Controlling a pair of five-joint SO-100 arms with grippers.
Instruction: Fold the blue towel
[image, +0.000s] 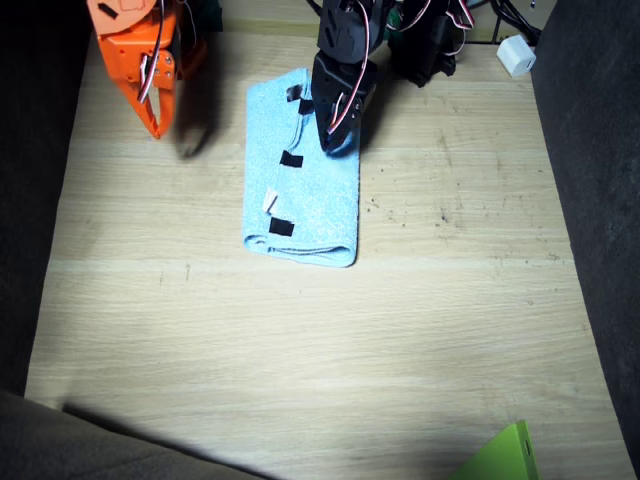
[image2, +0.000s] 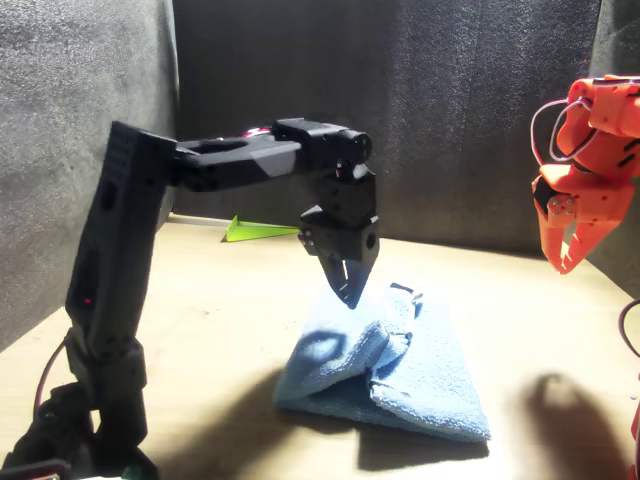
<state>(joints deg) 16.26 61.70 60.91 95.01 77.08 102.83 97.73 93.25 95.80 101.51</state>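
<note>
The blue towel (image: 318, 205) (image2: 420, 375) lies folded into a long narrow strip on the wooden table, with black tape marks and a small white tag (image: 270, 201) along its one edge. The black left gripper (image: 337, 143) (image2: 350, 296) points down over the towel's far end. Its jaws are shut and hold nothing, with the tips a little above the cloth in the front view. The orange right gripper (image: 157, 128) (image2: 569, 264) hangs in the air off to the towel's side, well apart from it. Its jaws taper to a closed point and are empty.
A white plug block (image: 517, 55) and cables lie at the table's far edge beside the left arm's base. A green sheet corner (image: 505, 455) (image2: 255, 230) sits at the opposite edge. Dark fabric walls (image: 600, 200) flank the table (image: 300, 340).
</note>
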